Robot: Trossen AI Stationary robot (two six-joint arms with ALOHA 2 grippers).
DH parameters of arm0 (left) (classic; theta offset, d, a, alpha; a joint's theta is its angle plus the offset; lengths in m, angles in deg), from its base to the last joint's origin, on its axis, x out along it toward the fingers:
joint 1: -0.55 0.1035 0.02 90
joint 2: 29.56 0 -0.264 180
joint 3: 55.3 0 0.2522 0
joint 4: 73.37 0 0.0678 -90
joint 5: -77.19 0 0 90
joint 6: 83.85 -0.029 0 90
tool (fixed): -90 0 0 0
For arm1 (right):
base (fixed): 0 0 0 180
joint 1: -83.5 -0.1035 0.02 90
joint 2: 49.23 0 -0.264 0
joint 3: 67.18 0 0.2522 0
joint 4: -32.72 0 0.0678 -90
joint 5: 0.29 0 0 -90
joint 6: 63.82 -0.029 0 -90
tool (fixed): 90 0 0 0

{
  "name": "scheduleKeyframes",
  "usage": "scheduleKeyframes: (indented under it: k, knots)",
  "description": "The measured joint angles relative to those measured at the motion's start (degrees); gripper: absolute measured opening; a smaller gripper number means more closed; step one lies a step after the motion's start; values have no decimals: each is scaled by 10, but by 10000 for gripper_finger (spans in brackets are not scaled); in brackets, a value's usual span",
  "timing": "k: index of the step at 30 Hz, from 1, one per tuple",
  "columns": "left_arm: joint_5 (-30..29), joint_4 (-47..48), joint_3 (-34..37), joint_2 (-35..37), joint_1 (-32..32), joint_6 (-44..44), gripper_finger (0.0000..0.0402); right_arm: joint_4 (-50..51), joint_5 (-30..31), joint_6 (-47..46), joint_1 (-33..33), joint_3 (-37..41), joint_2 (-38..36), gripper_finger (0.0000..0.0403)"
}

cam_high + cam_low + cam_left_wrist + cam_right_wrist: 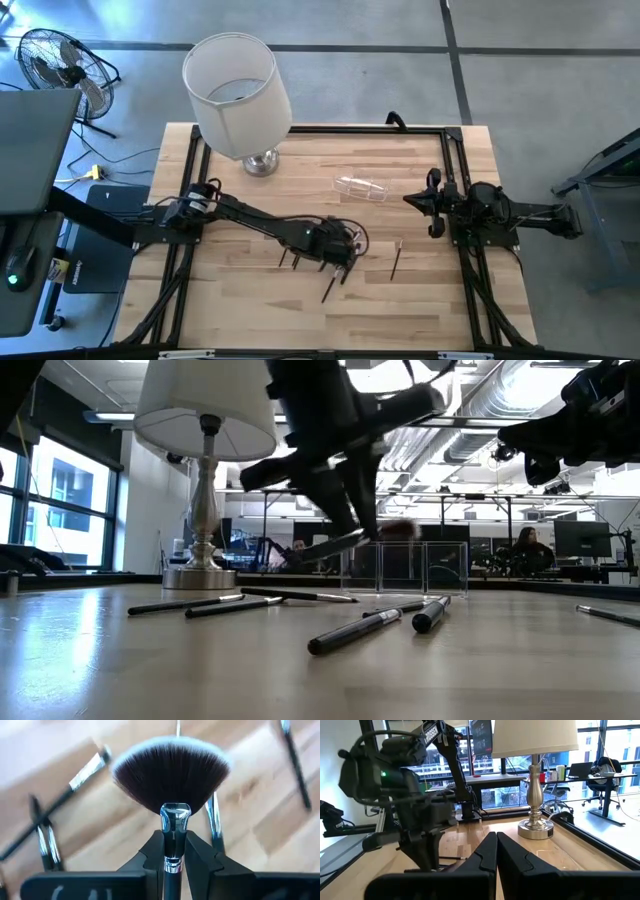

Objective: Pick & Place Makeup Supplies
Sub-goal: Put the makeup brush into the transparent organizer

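Note:
My left gripper (338,248) (356,528) (175,839) hangs over the middle of the table, shut on a fan brush (172,775) with dark, white-tipped bristles and a chrome ferrule. Several thin dark makeup brushes and pencils lie flat on the wood below and around it (290,258) (330,290) (396,262) (355,632) (185,603). A small clear plastic box with compartments stands upright beyond them. My right gripper (432,202) (496,851) waits shut near the table's right side, touching nothing. My left gripper pinches the fan brush between its two fingers (154,856) at the top of the black handle, just behind the chrome ferrule (174,827). The fingers come from above, slanting down. The brush (345,543) is lifted clear of the table and sits nearly level below the fingers.
A table lamp with a white shade (240,95) and silver base (262,162) (200,575) stands at the far left of the table. A black rail frame (455,150) borders the work area. Bare wood shows along the near edge (400,320).

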Motion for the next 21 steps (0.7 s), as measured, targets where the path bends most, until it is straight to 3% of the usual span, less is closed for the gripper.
scheduleKeyframes:
  k: [10,21]
  knots:
    - [-167,-62,0,19,13,-20,48,0,0,0,0,0,0,1]
    - [-150,-99,42,27,45,-50,48,0,0,0,0,0,0,1]
